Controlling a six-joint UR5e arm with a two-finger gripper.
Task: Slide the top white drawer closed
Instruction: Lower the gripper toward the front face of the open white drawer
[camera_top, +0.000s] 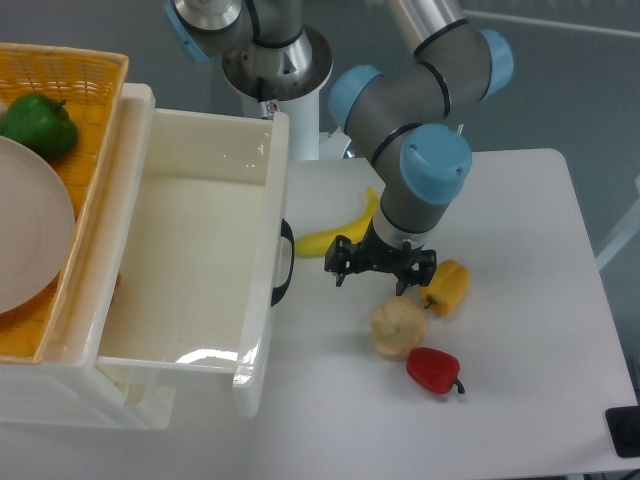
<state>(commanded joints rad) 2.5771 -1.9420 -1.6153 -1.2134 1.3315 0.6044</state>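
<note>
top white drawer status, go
Claw empty. Glossy white plastic top drawer pulled out, empty. Yellow banana near the front, not blocking.

White table (520, 300), grey-blue floor (590, 90), soft overhead light

There are three bell peppers: one green (38, 124), one yellow (447, 286) and one red (433, 369). There is one banana (338, 233), one plate (30, 228), one orange basket (85, 70) and one open white drawer (262, 330).
</note>
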